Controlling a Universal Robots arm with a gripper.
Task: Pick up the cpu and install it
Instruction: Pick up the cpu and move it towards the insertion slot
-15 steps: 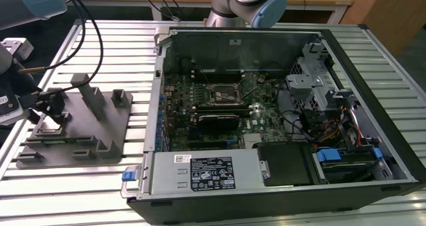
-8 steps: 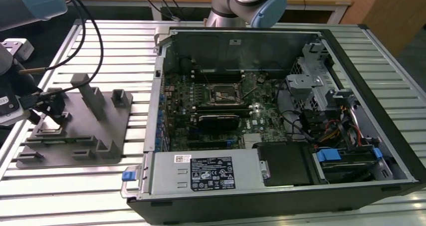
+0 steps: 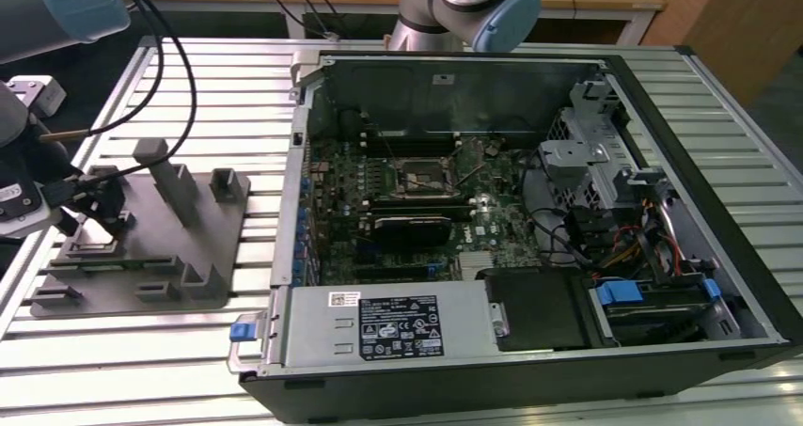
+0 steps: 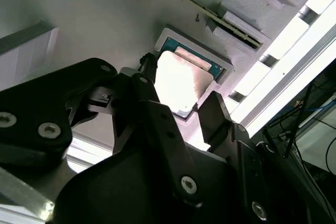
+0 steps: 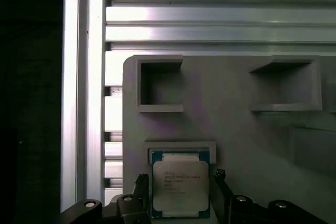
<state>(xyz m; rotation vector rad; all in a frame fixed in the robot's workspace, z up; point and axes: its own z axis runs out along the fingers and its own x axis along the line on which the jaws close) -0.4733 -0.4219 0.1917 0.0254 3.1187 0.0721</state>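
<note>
Over the grey tray (image 5: 236,129) at the exterior view's left, my fingers (image 5: 223,198) are spread, straddling the cpu (image 5: 180,184) w/o gripping it. It lies flat in its recess. Pickup not done; socket (image 3: 418,175) in the PC case (image 3: 452,87) looks empty, so install's all left.

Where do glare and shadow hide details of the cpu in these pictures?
In the second wrist view, glare bleaches the cpu lid almost white. In the first wrist view, the cpu is evenly lit and its lid looks grey. In the exterior view, the open computer case is shaded inside.
</note>
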